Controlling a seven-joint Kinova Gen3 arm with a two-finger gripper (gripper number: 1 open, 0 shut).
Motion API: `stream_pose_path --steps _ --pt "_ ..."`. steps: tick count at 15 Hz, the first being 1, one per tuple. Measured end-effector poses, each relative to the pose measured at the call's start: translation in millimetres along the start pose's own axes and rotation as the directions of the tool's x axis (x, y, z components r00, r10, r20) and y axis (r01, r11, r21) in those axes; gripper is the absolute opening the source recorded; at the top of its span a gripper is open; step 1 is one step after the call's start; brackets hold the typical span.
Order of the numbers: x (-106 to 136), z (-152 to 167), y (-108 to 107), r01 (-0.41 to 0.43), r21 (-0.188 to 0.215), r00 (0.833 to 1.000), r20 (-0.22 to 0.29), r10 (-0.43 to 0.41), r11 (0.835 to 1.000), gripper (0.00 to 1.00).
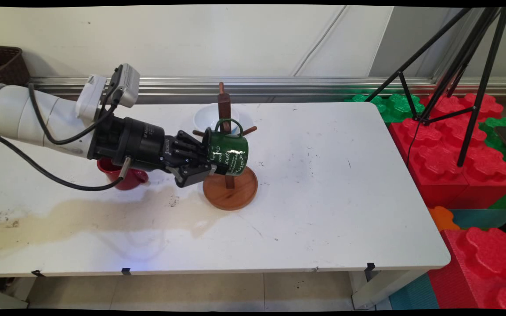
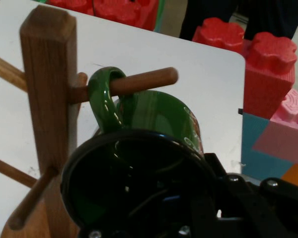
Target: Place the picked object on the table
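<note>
A dark green mug (image 1: pixel 228 152) with white lettering lies on its side in the air, its mouth facing my gripper (image 1: pixel 204 159), which is shut on the mug's rim. The mug (image 2: pixel 154 134) has its handle (image 2: pixel 103 101) looped over a peg (image 2: pixel 139 82) of the wooden mug tree (image 2: pixel 47 89). That tree (image 1: pixel 225 109) stands on a round wooden base (image 1: pixel 230 188) in the middle of the white table (image 1: pixel 323 184). One finger goes inside the mug's mouth in the hand view.
A red mug (image 1: pixel 123 175) sits on the table under my wrist. A white bowl (image 1: pixel 209 116) stands behind the mug tree. My arm's brownish shadow (image 1: pixel 95 215) spreads over the table's near left. Red and green foam blocks (image 1: pixel 455 153) and a black tripod (image 1: pixel 459 66) stand at the right.
</note>
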Motion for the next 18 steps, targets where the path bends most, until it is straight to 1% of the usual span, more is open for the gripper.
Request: stream_pose_path --steps 8,18 --pt "6 -4 9 0.005 -0.038 1.000 -0.013 -0.006 0.999 0.00" --pt "15 -11 27 0.014 -0.088 1.000 -0.027 -0.017 0.996 0.00"
